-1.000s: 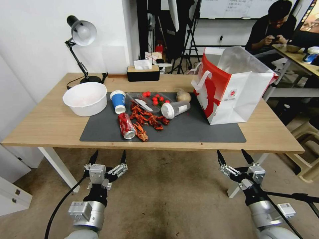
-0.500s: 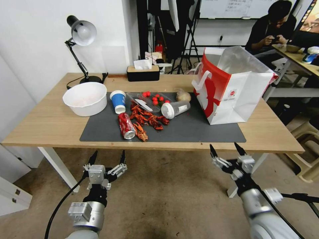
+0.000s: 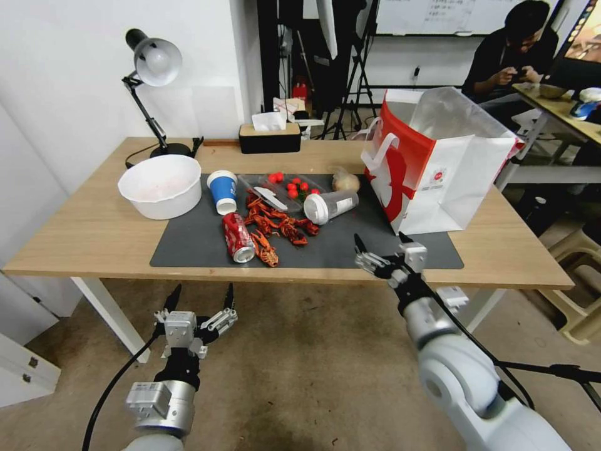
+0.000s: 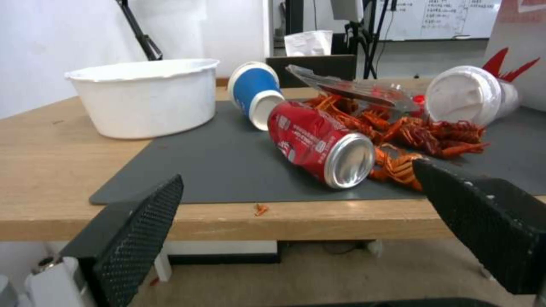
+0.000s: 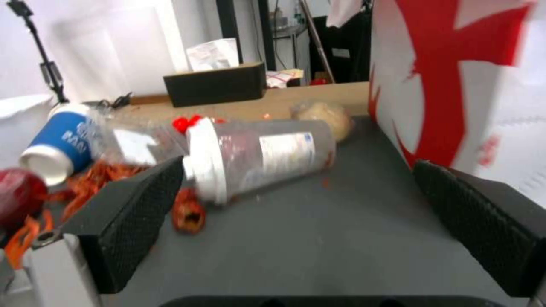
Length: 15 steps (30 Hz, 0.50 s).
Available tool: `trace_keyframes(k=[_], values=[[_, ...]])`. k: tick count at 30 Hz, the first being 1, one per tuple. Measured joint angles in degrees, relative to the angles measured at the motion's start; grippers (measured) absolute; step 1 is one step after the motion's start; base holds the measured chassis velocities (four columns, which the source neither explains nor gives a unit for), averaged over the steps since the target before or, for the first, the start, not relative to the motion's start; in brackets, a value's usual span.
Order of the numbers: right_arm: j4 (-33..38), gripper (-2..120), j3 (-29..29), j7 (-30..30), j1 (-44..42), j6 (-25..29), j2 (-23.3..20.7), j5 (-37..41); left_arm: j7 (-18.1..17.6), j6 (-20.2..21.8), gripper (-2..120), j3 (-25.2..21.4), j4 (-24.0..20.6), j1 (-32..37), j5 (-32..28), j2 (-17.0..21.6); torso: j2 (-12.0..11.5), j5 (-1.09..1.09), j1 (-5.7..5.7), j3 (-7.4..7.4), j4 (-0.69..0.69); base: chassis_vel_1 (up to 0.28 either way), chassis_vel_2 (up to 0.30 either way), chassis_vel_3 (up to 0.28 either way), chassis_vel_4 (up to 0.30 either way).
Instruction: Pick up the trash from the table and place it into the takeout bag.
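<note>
You are looking at a clean-up barely begun: nothing is showing inside the takeout bag (image 3: pixel 438 169), which is standing upright at the right end of the dark grey mat (image 3: pixel 375 247), and every piece of trash is lying on the surface (image 3: pixel 94 238). Your right end effector (image 3: pixel 380 248) is hovering over the mat's front edge, jaws spread wide and holding nothing, facing the white-lidded grey cup (image 3: pixel 330 205) that is lying on its side near mid-mat. Left of that cup on the mat, the red soda can (image 3: pixel 238 237) is lying tipped over beside the crayfish shells (image 3: pixel 278 225), with the blue paper cup (image 3: pixel 222 191) lying on its side just behind the can. The white bowl (image 3: pixel 161 186) is sitting at the mat's left edge, and the small clear plastic bag (image 3: pixel 345 180) is resting at the mat's back, close to the takeout bag. Your left end effector (image 3: pixel 199 300) is waiting below the mat's front-left corner, off the surface, jaws open and empty. Judging from this, all the pieces are left to bag
</note>
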Motion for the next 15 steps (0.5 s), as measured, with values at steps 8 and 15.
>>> trace_keyframes(k=[8, 15], values=[[-6.9, 100, -8.0, 5.6, 14.8, -1.9, 2.2, 6.3, 0.0, 0.0, 100, -0.1, 0.5, 0.0, 0.7, -0.3, 0.0, -0.01, 0.0, 0.0, 0.0, 0.0, 0.0, 0.0, 0.0], [-9.7, 100, -10.7, 6.5, 20.3, -2.7, 2.5, 8.0, -0.1, -0.2, 100, 0.0, 1.0, 0.1, 1.0, -0.9, 0.0, -0.01, 0.0, 0.0, 0.0, 0.0, 0.0, 0.0, 0.0]])
